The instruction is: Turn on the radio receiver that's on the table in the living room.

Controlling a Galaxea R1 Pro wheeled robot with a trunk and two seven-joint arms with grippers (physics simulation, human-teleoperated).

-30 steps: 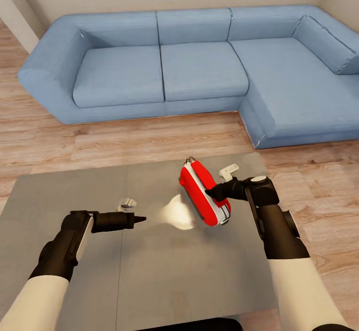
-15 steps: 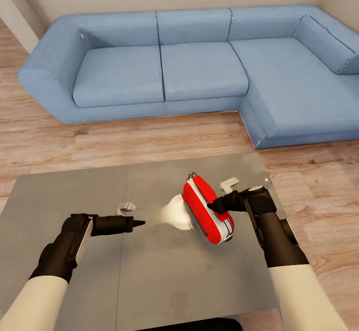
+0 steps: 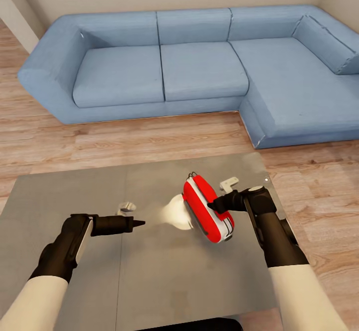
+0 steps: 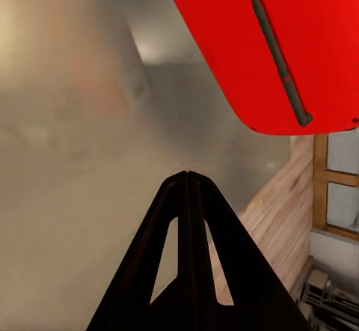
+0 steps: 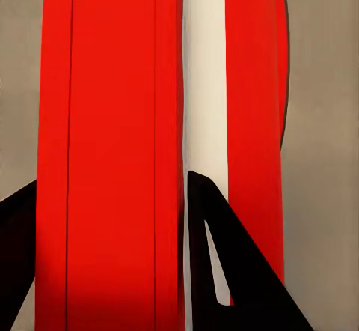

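Radio receiver (image 3: 208, 207) is held by the right gripper above the table (image 3: 75, 196), over the right half of the tabletop, nearer the right edge than the left, long axis running diagonally from the far side toward the near right corner. Red body, white stripe along the side, thin handle at the far end, dark panel at the near end.

Right gripper (image 3: 213, 205) is at the radio's right flank. In the right wrist view its fingers (image 5: 224, 271) are spread, one on either side of the red body (image 5: 112, 151), the nearer finger lying over the white stripe. The pads are in contact.

Left gripper (image 3: 141, 219) hovers over the middle of the tabletop, well apart from the radio, pointing toward it. Left wrist view shows its fingers (image 4: 188, 219) pressed together, nothing between them; radio (image 4: 299, 39) ahead.

Blue sofa (image 3: 199, 66) stands beyond the far edge, on wood floor (image 3: 124, 141).
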